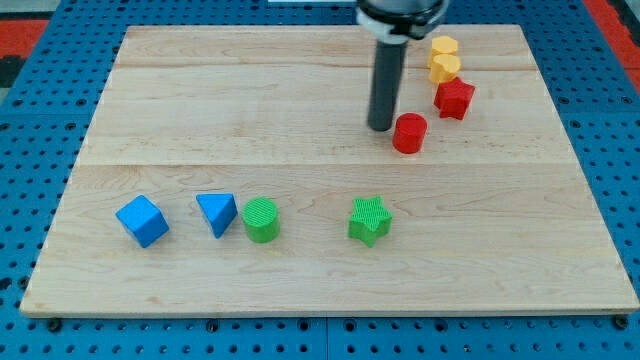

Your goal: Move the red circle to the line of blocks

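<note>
The red circle (409, 132) sits on the wooden board in the upper right part of the view. My tip (381, 126) stands just to its left, close to touching it. A line of blocks runs along the lower part of the board: a blue cube (142, 220), a blue triangle (217, 213), a green circle (261, 219) and a green star (370, 220).
A red star-like block (454, 98) lies just up and right of the red circle. Two yellow blocks (445, 58) stand above it near the board's top edge. The board (300, 80) rests on a blue pegboard (40, 150).
</note>
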### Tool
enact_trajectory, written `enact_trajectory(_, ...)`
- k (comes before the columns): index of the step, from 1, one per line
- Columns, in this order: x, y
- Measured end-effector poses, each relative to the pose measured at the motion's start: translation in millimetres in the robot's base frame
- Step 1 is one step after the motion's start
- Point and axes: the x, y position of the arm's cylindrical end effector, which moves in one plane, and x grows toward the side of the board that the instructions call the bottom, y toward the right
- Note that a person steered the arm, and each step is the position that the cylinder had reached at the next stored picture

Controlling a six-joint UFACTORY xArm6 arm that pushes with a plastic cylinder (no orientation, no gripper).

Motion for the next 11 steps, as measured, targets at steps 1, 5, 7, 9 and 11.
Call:
enact_trajectory(1,17,6)
enact_trajectory(5,59,70)
enact_trajectory(7,46,61)
enact_trajectory(9,26,82)
enact_trajectory(11,48,103)
